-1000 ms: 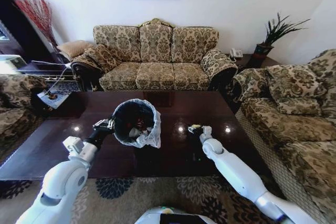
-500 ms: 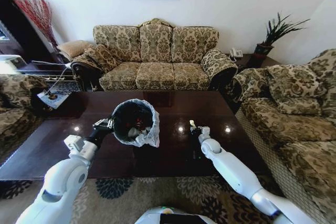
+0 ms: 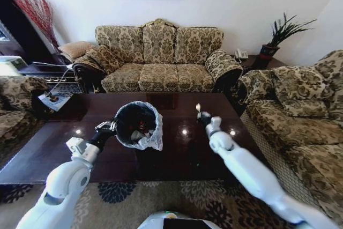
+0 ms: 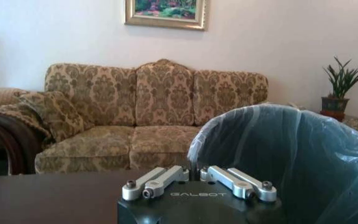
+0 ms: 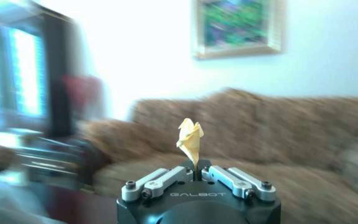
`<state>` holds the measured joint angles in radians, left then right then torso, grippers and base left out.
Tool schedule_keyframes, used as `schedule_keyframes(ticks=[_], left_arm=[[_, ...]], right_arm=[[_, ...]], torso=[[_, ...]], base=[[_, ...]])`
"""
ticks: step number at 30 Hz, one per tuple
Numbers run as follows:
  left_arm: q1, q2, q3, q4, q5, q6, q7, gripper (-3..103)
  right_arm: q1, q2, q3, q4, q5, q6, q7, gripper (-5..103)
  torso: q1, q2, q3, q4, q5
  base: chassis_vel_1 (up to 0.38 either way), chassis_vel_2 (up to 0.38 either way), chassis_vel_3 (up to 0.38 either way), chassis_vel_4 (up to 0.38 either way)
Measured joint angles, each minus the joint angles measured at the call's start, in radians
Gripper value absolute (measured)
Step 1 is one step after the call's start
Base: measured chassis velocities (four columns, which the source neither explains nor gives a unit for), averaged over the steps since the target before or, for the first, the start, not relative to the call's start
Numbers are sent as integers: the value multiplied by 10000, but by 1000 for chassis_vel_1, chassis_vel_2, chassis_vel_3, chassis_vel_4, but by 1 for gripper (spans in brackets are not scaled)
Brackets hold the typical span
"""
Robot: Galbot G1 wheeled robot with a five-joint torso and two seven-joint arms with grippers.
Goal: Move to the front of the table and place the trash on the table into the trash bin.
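On the dark glossy table (image 3: 177, 156) the trash bin (image 3: 138, 126) leans toward me, its whitish bag folded over the rim and some litter inside. My left gripper (image 3: 107, 128) is shut on the bin's left rim; in the left wrist view the gripper (image 4: 195, 170) sits against the bag-lined wall of the trash bin (image 4: 278, 154). To the right of the bin, my right gripper (image 3: 202, 115) is raised above the table, shut on a yellow scrap (image 3: 198, 108). In the right wrist view the scrap (image 5: 190, 137) sticks up from the shut gripper (image 5: 195, 167).
A patterned sofa (image 3: 158, 60) stands behind the table, with armchairs at the right (image 3: 300, 111) and left (image 3: 16, 105). A potted plant (image 3: 278, 38) and a phone sit on a corner stand. A patterned rug (image 3: 161, 197) lies under the table's near edge.
My right gripper has risen from the tabletop with the yellow scrap and moved a little farther from me. The left gripper and the bin have stayed put.
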<state>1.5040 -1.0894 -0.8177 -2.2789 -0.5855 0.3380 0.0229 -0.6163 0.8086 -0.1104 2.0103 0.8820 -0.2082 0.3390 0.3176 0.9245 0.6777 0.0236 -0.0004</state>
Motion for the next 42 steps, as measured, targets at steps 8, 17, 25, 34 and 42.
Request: schedule_keyframes(ticks=[8,17,25,34,42], left_arm=[[-180,-41,376,247,164,15,-1,3],[-231,-101,459,293,192,38,6,3],[-202,-246,458,224,255,38,8,3],[-117,-367,348,151,320,39,9,3],[25,-593,161,-94,343,27,3,3]], right_arm=[[3852,-640,-3438,2463,2570,-1050,-562,0],[4990,650,-5808,1835,2565,-1324,-167,9],[4970,971,-6006,1405,2376,-1334,117,36],[4624,666,-5272,1867,1835,-1028,821,68],[2123,-1339,-3053,2831,-585,-658,1656,95]], torso=[[-1,0,1,7,3],[1,0,3,-1,4],[1,-1,3,2,5],[1,-1,3,7,4],[0,0,0,-4,8]], base=[[0,0,0,0],[0,0,0,0],[0,0,0,0],[0,0,0,0],[0,0,0,0]])
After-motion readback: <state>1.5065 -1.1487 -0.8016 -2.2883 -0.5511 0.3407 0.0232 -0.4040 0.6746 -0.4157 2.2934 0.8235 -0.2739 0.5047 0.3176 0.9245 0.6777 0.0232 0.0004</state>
